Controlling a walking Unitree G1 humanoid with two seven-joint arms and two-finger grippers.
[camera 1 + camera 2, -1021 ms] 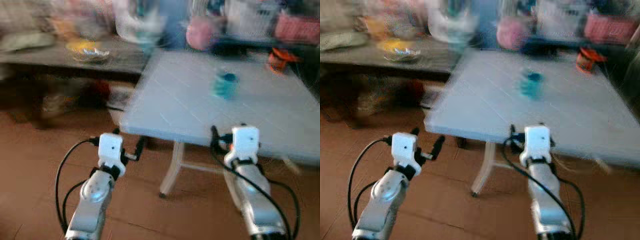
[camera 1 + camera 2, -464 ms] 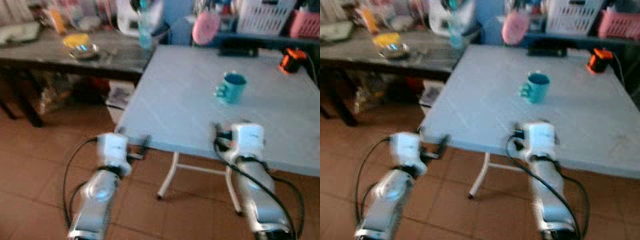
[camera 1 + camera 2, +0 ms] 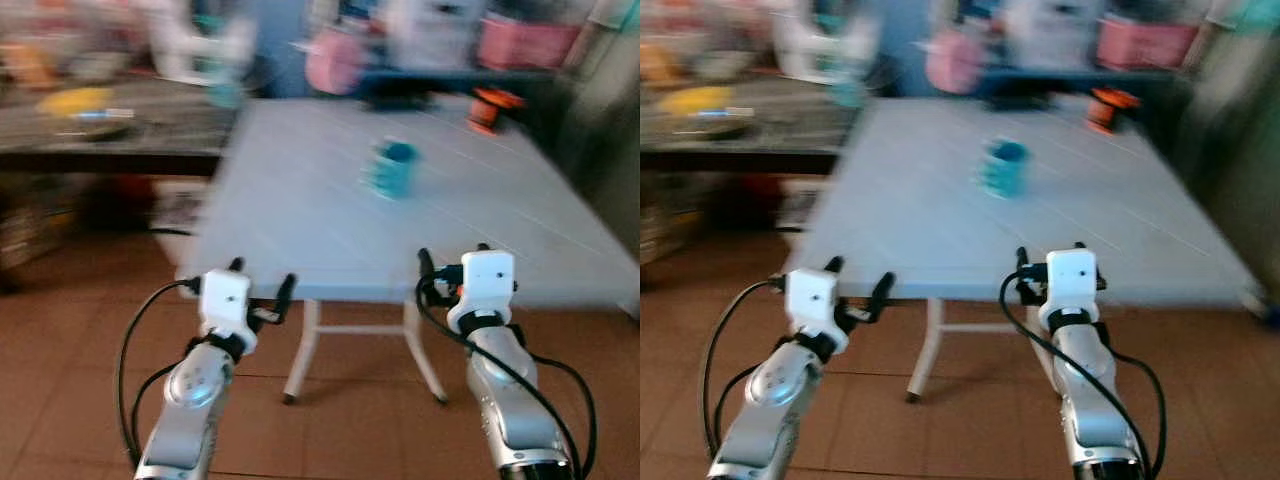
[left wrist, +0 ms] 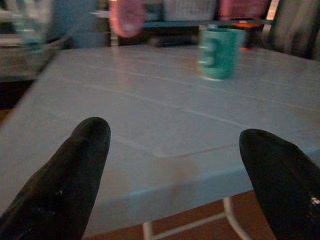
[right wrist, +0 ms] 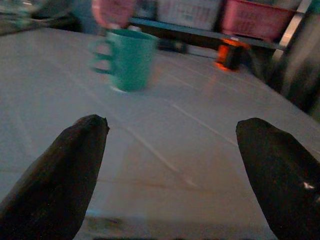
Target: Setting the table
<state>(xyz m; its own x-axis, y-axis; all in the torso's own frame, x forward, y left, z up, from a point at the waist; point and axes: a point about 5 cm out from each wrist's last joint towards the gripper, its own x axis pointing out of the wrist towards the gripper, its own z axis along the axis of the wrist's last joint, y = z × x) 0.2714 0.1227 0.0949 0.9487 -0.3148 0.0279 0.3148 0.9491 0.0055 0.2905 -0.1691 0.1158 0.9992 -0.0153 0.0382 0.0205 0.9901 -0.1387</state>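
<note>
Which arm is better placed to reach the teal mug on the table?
Right, probably. The right tool is open at the table's near edge, roughly in line with the teal mug. The left tool, also open, sits further off toward the corner.

You are getting no readable writing anywhere right now: the teal mug is showing a plain side, and the baskets behind the counter are blurring too much for any label to come through.

Motion blur smears shelf clutter & dark side table; items unreadable.
</note>
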